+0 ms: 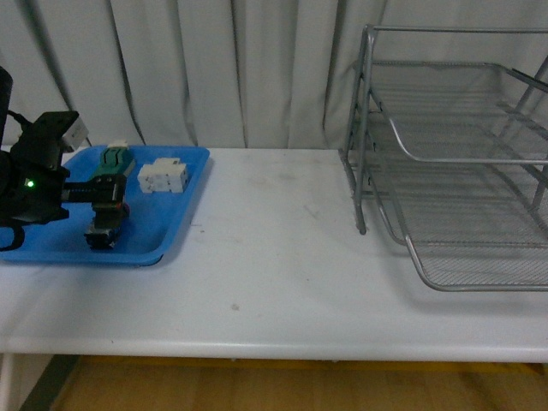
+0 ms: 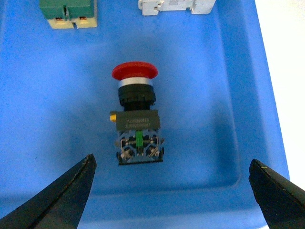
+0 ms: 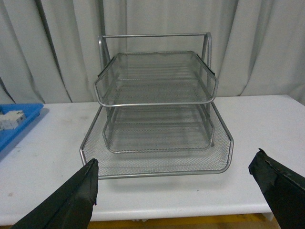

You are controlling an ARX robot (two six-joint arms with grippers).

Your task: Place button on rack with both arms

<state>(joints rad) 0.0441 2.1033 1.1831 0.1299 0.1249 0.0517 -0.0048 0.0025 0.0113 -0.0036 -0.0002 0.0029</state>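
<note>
Red-capped, the button (image 2: 137, 119) lies on its side in the blue tray (image 2: 228, 95) at the left, cap pointing far. The front view mostly hides it behind the left gripper (image 2: 171, 164), whose fingers spread wide, touching nothing. Green-and-cream switch block (image 2: 69, 12) and white breaker (image 2: 176, 5), both cut off, lie farther back in that tray. The rack (image 3: 157, 109) stands right, clipped in front, whole from the right wrist. The right gripper (image 3: 175, 161) gapes too.
</note>
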